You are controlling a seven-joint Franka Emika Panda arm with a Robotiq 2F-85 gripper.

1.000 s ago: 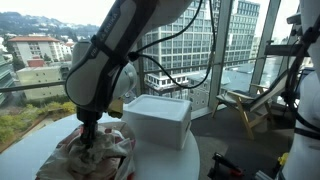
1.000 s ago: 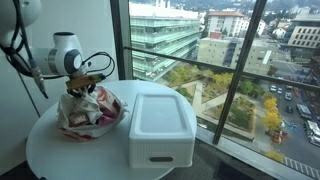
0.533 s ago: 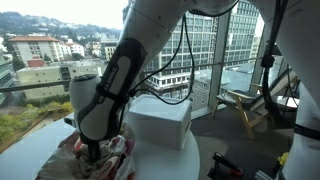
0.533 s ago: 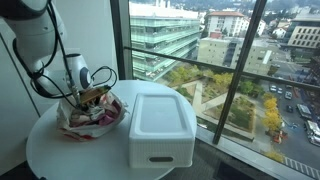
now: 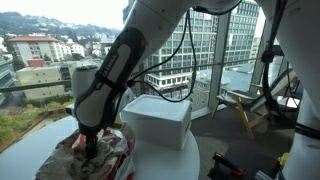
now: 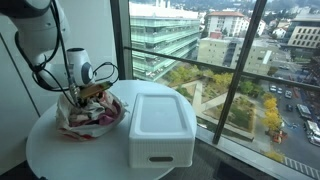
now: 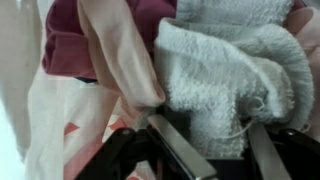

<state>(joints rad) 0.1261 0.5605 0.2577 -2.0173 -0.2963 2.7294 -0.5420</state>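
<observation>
Working in the cloth pile (image 6: 95, 115): pincer (image 7: 205, 125) half-open, white towel (image 7: 235, 70) between its fingers (image 7: 172, 148) (threads may snag), so I'd retreat straight up.

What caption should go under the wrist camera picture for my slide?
Gripper, jaws apart, over a white knitted towel, maroon cloth beside it.

- A crumpled cloth pile (image 6: 92, 113), red, pink and white, is heaped on the round white table (image 6: 60, 150).
- A white terry towel (image 7: 235, 80) is bunched against a maroon cloth (image 7: 70, 45).
</observation>
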